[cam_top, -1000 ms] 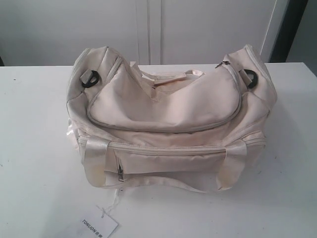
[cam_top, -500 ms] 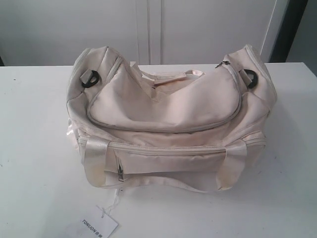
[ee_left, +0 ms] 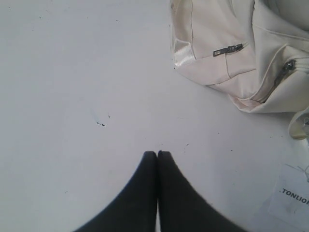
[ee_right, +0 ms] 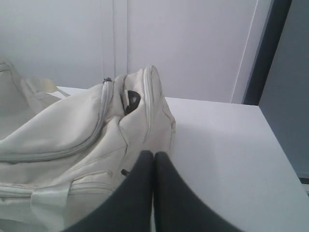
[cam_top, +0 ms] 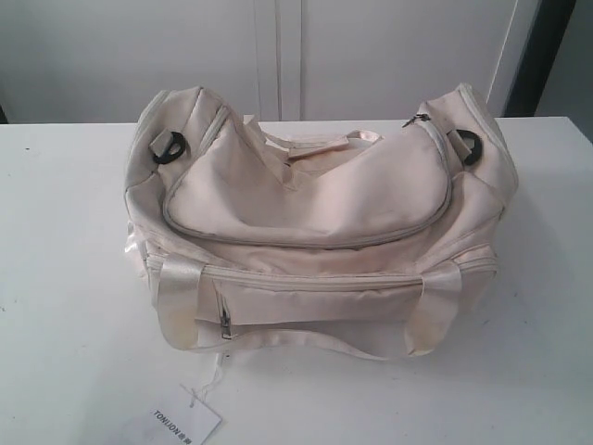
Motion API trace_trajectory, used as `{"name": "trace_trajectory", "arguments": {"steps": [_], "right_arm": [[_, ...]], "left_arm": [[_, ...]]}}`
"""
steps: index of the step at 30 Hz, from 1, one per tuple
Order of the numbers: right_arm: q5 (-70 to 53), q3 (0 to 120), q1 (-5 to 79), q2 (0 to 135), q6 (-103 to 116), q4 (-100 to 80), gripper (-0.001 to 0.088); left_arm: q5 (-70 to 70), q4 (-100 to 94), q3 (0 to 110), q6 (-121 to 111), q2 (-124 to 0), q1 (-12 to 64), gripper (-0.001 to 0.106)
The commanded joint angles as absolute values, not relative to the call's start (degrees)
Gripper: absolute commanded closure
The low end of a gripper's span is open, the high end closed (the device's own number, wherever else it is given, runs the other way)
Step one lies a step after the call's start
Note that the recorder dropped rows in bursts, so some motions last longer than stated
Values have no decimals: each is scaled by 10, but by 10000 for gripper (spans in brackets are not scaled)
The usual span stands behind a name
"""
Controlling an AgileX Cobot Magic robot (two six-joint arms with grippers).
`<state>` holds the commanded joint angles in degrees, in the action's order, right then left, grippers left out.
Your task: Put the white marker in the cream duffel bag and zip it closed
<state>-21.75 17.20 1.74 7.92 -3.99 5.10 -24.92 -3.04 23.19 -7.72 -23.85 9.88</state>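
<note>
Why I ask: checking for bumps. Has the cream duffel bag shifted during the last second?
No. The cream duffel bag lies where it did, judged against the paper tag on the table.

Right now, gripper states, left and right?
Left gripper: closed, holding nothing.
Right gripper: closed, holding nothing.

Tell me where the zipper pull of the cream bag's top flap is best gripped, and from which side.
Probably pinch the small zipper pull by its tab, coming from above with the right gripper. The pull sits exposed on the high right end of the cream duffel bag, where the curved flap zipper ends, on that arm's side.
</note>
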Motion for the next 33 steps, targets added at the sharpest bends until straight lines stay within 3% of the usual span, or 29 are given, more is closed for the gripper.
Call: {"name": "trace_trajectory", "arguments": {"steps": [7,17,33], "right_arm": [[-215,97,-13,0,-39,36,868],[-213,5,-13,0,-39,17,868],[-199,0,-13,0,-38,13,868]], "left_arm": [[-249,-30,232,-77,-238,99,1053],[-248,-30,232,-77,-234,99,1053],[-247,-30,232,-77,-234,99,1053]]}}
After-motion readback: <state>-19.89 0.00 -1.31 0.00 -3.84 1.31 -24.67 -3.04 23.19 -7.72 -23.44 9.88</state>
